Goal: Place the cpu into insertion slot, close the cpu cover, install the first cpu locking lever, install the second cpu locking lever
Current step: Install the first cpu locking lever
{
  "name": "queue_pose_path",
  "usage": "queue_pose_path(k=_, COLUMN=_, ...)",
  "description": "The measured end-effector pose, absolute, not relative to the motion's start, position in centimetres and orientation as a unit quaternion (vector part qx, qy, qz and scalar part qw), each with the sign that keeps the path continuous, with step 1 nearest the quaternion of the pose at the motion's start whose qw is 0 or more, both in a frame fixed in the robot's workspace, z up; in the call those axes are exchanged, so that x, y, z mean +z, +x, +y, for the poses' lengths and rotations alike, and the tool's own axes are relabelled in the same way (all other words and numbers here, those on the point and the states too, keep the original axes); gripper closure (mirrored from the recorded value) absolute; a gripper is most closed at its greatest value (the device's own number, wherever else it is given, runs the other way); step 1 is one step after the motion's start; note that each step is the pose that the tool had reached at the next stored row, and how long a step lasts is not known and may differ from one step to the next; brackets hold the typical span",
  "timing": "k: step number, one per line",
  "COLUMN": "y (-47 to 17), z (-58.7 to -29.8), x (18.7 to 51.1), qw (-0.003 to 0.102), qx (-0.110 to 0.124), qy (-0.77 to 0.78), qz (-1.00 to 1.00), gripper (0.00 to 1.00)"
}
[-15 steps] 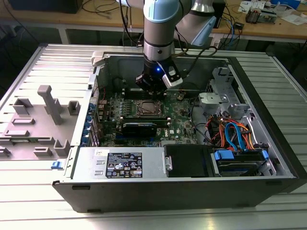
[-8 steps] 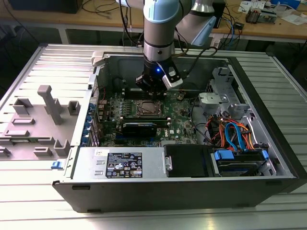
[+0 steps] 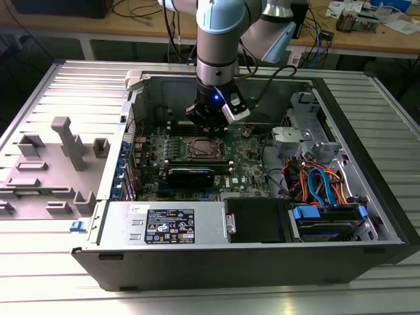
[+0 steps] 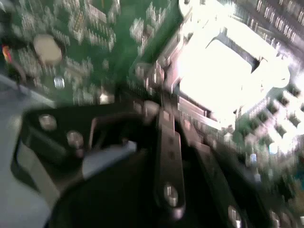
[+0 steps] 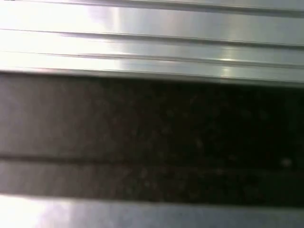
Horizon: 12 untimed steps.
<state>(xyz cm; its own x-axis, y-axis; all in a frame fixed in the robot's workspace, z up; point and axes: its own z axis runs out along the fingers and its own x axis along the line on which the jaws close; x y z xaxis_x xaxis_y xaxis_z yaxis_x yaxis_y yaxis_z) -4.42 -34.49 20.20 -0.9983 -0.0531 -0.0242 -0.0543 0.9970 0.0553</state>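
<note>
Inside the open black computer case lying on the ribbed metal table, the grey robot arm is reaching straight down over the green motherboard. Its dark gripper is hanging just above the far edge of the insertion slot, the square socket with a dark metal rim sitting near the middle of the board; the claw is pressed together, holding nothing.

In the second wrist view the gripper's black fingers are pointing toward the socket, where the cpu, a flat square chip with a silver-grey top, is lying in place and glaring brightly under the light. The cpu cover, a thin dark silver frame plate, is appearing around the chip, though how fully it is sitting down is unclear.

Toward the exterior view's left, a grey plastic fixture tray is resting on the table beside the case.
</note>
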Motion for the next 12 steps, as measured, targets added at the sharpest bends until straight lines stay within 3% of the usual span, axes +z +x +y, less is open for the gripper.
queue_pose_path(k=12, y=-4.43, z=-34.50, x=20.51, qw=0.011, qx=0.031, qy=-0.027, qz=0.999, gripper=0.89)
